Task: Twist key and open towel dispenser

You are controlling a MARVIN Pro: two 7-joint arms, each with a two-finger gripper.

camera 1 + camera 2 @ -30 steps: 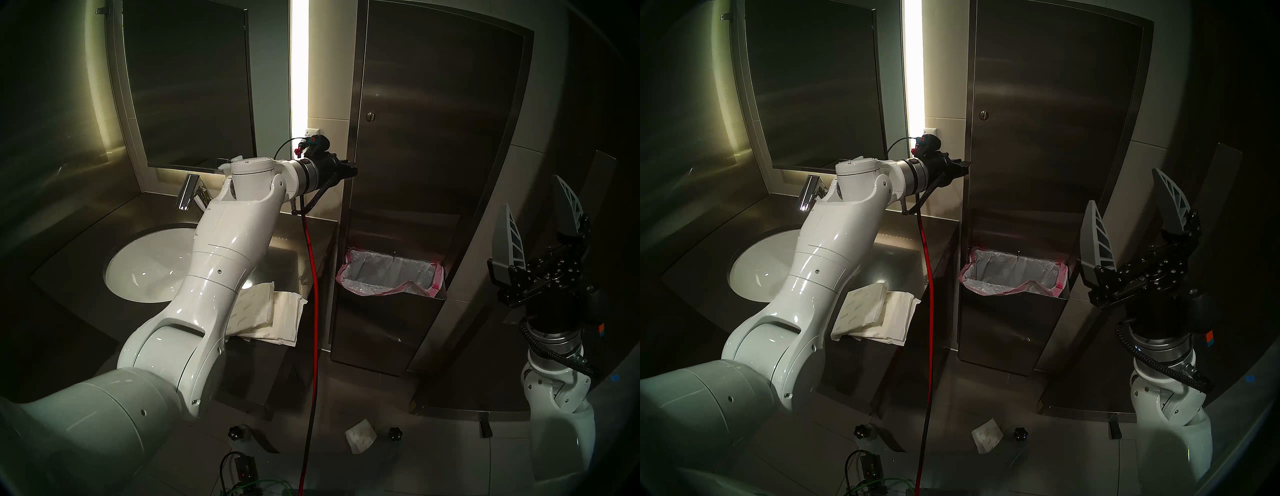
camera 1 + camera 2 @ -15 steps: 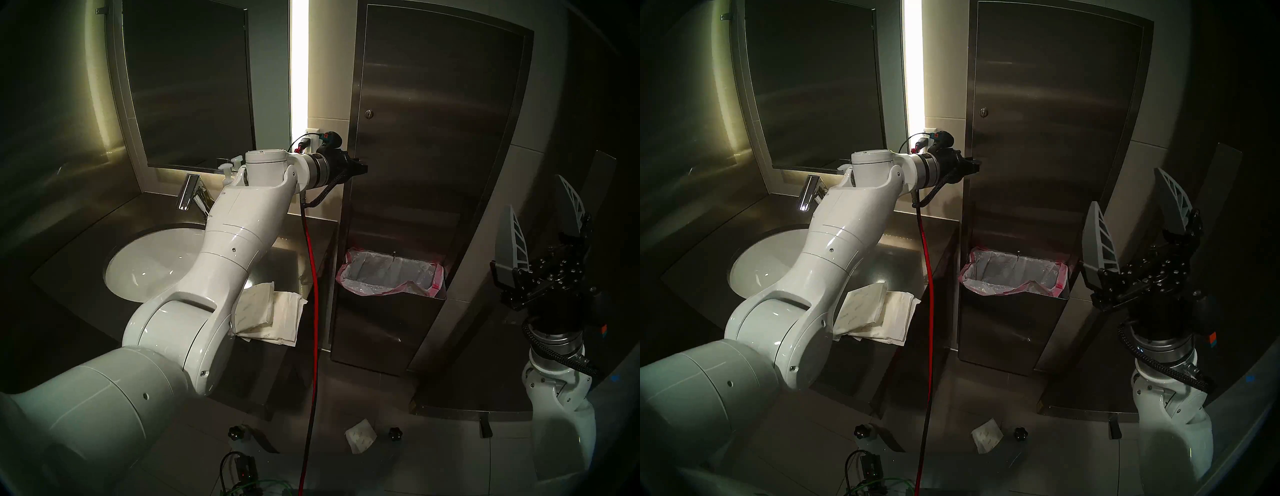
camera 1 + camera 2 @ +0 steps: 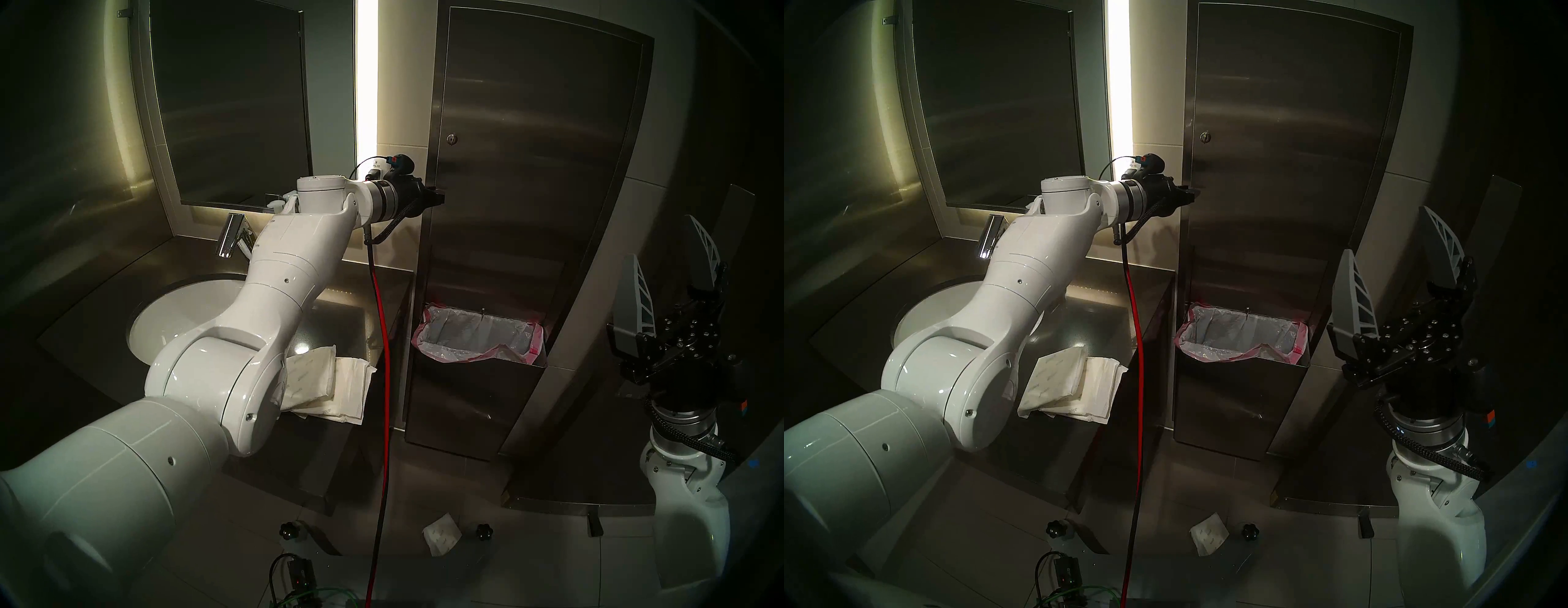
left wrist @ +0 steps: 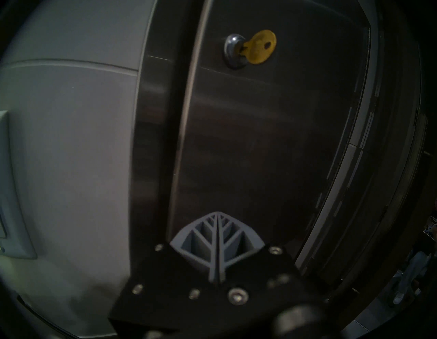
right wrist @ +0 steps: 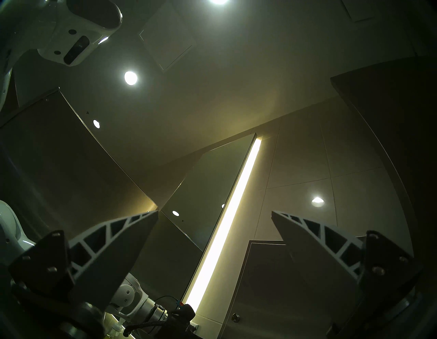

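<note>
Two arms in the head view, the left one stretched across the white sink [image 3: 178, 322] toward upper centre. Largest, at upper right: towel dispenser [image 3: 530, 191], tall brushed steel, door closed, pink-edged bin bag [image 3: 475, 339] open at its foot. At the frame's right edge: right fingers [image 3: 634, 297], spread wide, pointing up, holding nothing. Lower centre, on the tabletop [image 3: 339, 314]: stacked paper towels [image 3: 326, 382]. Lower centre of the left wrist view: left fingers [image 4: 208, 239], pressed flat together, gripping nothing, close by the door's left edge; whether touching the steel, cannot tell. Upper centre there: yellow key [image 4: 260, 47], seated in the silver lock [image 4: 233, 51], above the fingertips and clear of them.
</note>
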